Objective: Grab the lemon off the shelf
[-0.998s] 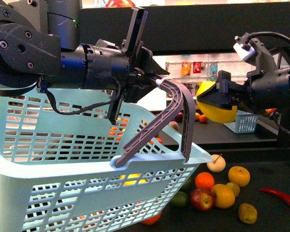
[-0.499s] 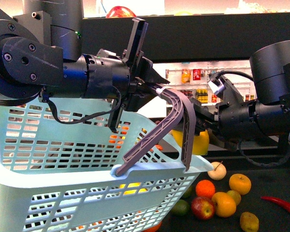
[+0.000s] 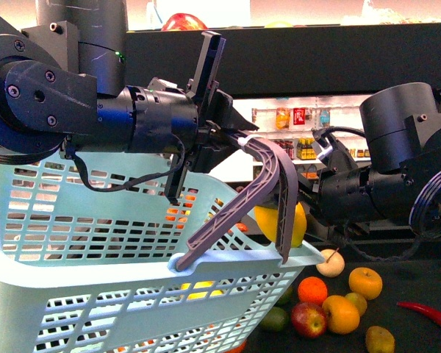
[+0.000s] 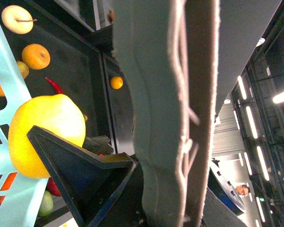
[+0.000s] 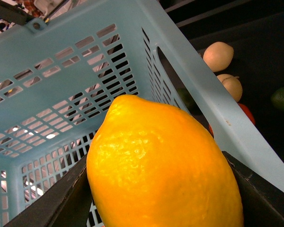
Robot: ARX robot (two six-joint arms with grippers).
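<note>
My right gripper point(image 3: 294, 220) is shut on the yellow lemon point(image 3: 268, 220) and holds it just over the right rim of the pale blue basket point(image 3: 95, 220). The lemon fills the right wrist view point(image 5: 161, 165), with the basket's inside below it. It also shows in the left wrist view point(image 4: 45, 132). My left gripper point(image 3: 231, 136) is shut on the grey basket handle point(image 3: 268, 180) and holds the basket up. The handle fills the left wrist view point(image 4: 165, 113). The black shelf point(image 3: 316, 44) stands behind, its dark tier point(image 3: 411, 272) low on the right.
Loose fruit lies on the tier by the basket: a pale cream stemmed fruit point(image 3: 329, 262), oranges point(image 3: 311, 274), an orange-yellow fruit point(image 3: 364, 282), an apple point(image 3: 307, 302), a green lime point(image 3: 274, 318) and a red chilli point(image 3: 430, 305). White wall shelves of bottles point(image 3: 294, 118) show far behind.
My right arm has swung left and down from the shelf with the lemon, bringing it to the basket's right rim. The basket and left arm have hardly moved.
</note>
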